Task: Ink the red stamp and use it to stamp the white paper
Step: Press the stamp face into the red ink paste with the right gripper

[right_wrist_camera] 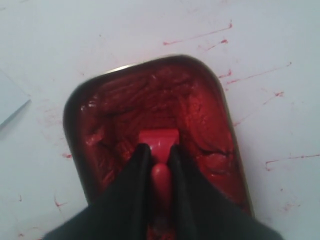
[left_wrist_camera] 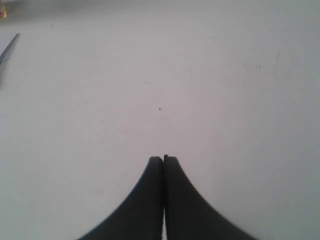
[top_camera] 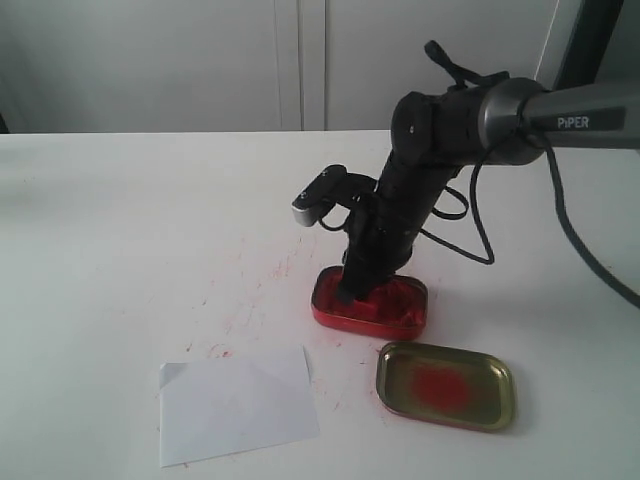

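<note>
1. Table [top_camera: 120, 220]: white top. Thin red streaks and specks mark it around the centre of the exterior frame.
2. Right arm [top_camera: 470, 120]: enters from the upper right and angles steeply down into the tin at centre frame.
3. White paper [top_camera: 238, 405]: lies flat at the lower left of the exterior frame, one corner folded over. It is well apart from the arm. No imprint can be made out on it at this distance.
4. Red ink tin [top_camera: 400, 310]: open, just right of centre. Its paste is dark, glossy and heavily churned.
5. Gold lid [top_camera: 400, 372]: lies inside-up just below the tin, with a red smear in its middle.
6. Left gripper [left_wrist_camera: 163, 159]: jaws closed together on nothing, over bare table.
7. Right gripper [right_wrist_camera: 159, 148]: jaws clamped on the stamp's knob.
8. Red stamp [right_wrist_camera: 159, 142]: bright red plastic with a square base below a short rounded knob. It sits base-down in the paste at the middle of the tin.
9. Progress, as judged: inking is under way. Lifting out, carrying to the paper and pressing remain.
</note>
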### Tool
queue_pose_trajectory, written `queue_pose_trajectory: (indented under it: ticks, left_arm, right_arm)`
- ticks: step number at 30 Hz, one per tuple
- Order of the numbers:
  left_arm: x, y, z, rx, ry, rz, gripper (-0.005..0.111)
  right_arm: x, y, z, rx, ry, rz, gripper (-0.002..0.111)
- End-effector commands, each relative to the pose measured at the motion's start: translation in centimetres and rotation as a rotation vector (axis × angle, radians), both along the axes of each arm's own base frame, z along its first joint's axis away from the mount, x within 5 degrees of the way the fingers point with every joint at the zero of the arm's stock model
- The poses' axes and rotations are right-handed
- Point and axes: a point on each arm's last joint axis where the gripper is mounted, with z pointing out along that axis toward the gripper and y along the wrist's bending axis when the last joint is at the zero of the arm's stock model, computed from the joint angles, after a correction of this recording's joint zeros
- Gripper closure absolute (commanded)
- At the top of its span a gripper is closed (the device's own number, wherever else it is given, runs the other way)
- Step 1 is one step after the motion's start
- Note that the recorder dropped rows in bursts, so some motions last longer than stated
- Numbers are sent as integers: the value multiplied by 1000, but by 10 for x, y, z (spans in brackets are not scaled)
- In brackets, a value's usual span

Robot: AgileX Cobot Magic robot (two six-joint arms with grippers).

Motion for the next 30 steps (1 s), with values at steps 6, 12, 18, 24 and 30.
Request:
queue_pose_trajectory:
  ticks: [6, 12, 18, 24, 30]
  left_arm:
    - [0, 0, -3, -2, 12, 4, 107]
    - [0, 0, -3, -2, 12, 4, 107]
    - [0, 0, -3, -2, 12, 4, 107]
    - [0, 0, -3, -2, 12, 4, 107]
    - [0, 0, -3, -2, 12, 4, 107]
  right_arm:
    - [7, -1, 15, 21, 24, -66, 108]
    - [7, -4, 6, 23, 76, -86, 108]
    - [11, -11, 7, 51, 93, -128, 108]
    - [13, -15, 0, 54, 128, -161, 108]
    - [13, -13, -7, 60, 151, -170, 108]
